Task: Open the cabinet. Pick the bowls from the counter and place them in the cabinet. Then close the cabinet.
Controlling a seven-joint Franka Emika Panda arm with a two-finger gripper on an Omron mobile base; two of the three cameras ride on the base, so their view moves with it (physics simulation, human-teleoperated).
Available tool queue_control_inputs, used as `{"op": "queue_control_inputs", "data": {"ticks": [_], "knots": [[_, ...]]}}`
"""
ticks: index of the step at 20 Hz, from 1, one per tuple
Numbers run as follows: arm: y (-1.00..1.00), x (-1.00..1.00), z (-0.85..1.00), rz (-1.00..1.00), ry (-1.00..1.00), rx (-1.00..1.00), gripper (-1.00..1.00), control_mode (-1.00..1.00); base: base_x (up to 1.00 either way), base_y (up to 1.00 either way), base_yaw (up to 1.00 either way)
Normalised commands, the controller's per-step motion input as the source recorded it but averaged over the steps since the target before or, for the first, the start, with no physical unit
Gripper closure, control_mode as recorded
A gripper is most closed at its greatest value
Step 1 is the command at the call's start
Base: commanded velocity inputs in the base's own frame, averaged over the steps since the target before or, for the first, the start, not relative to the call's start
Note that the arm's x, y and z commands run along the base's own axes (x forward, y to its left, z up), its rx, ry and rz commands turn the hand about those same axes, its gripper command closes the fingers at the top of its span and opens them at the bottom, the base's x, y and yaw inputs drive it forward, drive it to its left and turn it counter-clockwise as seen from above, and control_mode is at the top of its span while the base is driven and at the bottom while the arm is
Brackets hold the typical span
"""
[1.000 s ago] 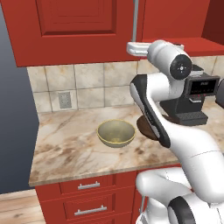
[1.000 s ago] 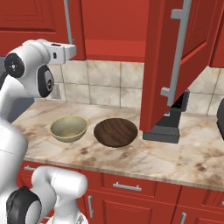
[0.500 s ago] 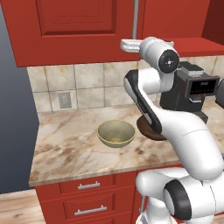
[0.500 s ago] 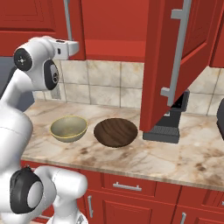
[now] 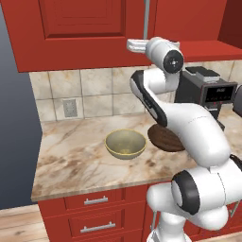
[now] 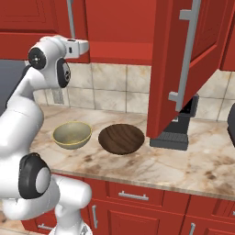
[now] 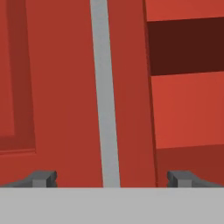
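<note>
No words, numbers or labels can be read; the coffee machine (image 5: 210, 97) panel shows only blurred marks.

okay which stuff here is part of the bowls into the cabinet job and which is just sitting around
Part of the job: cabinet, right door open; its left door handle; olive-tan bowl; dark wood bowl; counter; open gripper.

Just there: coffee machine; wall outlet; drawers.

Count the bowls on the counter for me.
2. The olive-tan bowl sits left on the counter; the dark brown bowl is just right of it, close beside. None seem hidden.
</note>
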Motion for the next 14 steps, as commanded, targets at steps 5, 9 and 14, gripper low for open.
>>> {"op": "queue_control_inputs", "data": {"ticks": [5, 9, 14], "knots": [[0.00, 0.55, 0.00, 0.00, -0.01, 0.00, -1.00, -1.00, 0.00, 0.00, 0.00], [0.00, 0.54, 0.00, 0.00, 0.00, 0.00, -1.00, -1.00, 0.00, 0.00, 0.00], [0.00, 0.55, 0.00, 0.00, 0.00, 0.00, -1.00, -1.00, 0.00, 0.00, 0.00]]}}
